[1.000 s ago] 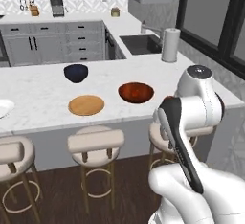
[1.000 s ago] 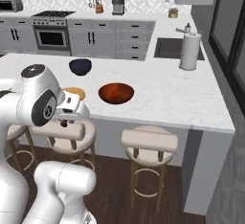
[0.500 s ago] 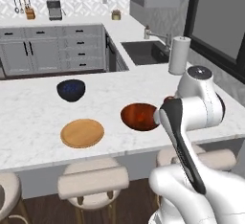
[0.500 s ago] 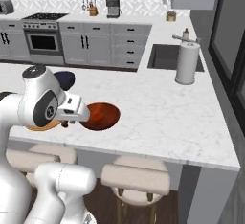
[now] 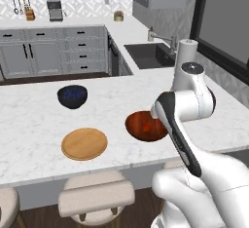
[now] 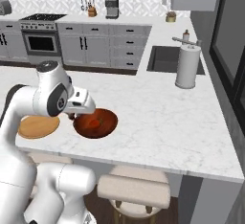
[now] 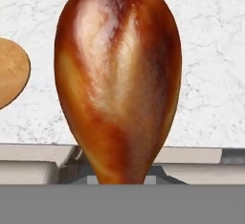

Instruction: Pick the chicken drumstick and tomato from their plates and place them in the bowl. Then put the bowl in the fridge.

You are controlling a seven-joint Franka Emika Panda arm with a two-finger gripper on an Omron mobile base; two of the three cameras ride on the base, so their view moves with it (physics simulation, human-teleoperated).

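The chicken drumstick (image 7: 119, 79) is seen close up in the hand view, its rounded meaty end up and its narrow end running down to the bottom of that view, where the claw is taken to be closed on it, though the fingertips themselves are hidden behind the meat. Behind it lie the white marble bench (image 7: 210, 50) and, at the left edge, part of the wooden plate (image 7: 10, 72). In the base views the bowl (image 5: 144, 126) is noted on the bench near its front edge, with the tomato (image 6: 95, 122) visible as a small red spot inside it. The robot's wrist is held just beside the bowl, on the side toward the wooden plate in the right base view; the claw itself is masked by the arm in the left base view. The wooden plate (image 5: 84, 143) lies flat to the bowl's left, apart from it. A smaller dark blue bowl (image 5: 72, 96) stands further back. A paper towel roll (image 6: 187, 67) stands upright beside the sink (image 6: 165, 59).
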